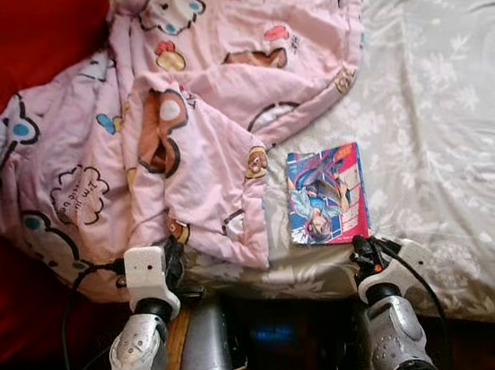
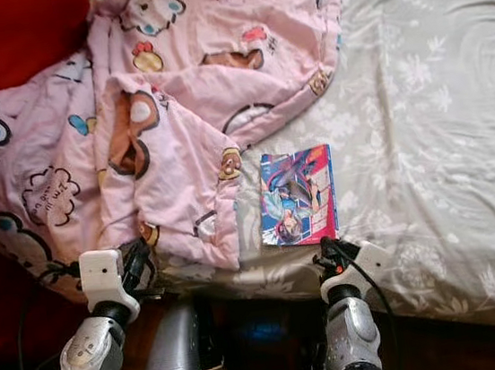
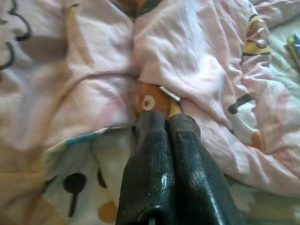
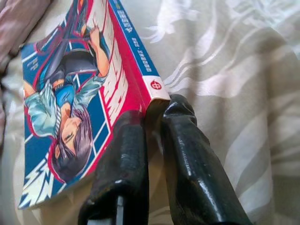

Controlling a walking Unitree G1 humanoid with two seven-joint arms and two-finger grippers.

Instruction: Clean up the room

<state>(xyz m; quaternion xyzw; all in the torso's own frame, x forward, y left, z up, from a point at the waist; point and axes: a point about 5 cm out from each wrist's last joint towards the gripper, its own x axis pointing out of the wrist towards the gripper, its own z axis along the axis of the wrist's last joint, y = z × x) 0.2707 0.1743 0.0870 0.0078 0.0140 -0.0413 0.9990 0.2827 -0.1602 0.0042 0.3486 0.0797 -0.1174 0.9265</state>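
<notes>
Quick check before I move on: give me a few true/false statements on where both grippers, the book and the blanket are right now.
1. The book lies on the grey floral bed sheet. True.
2. The right gripper has its fingers at the book's near corner. True.
3. The pink blanket covers the book completely. False: the book lies bare beside the blanket's edge.
4. The left gripper is wide open above the sheet. False: its fingers are together, against the pink blanket.

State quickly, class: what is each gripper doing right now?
Left gripper: shut, tips pressed against the blanket.
Right gripper: shut on the book corner.
</notes>
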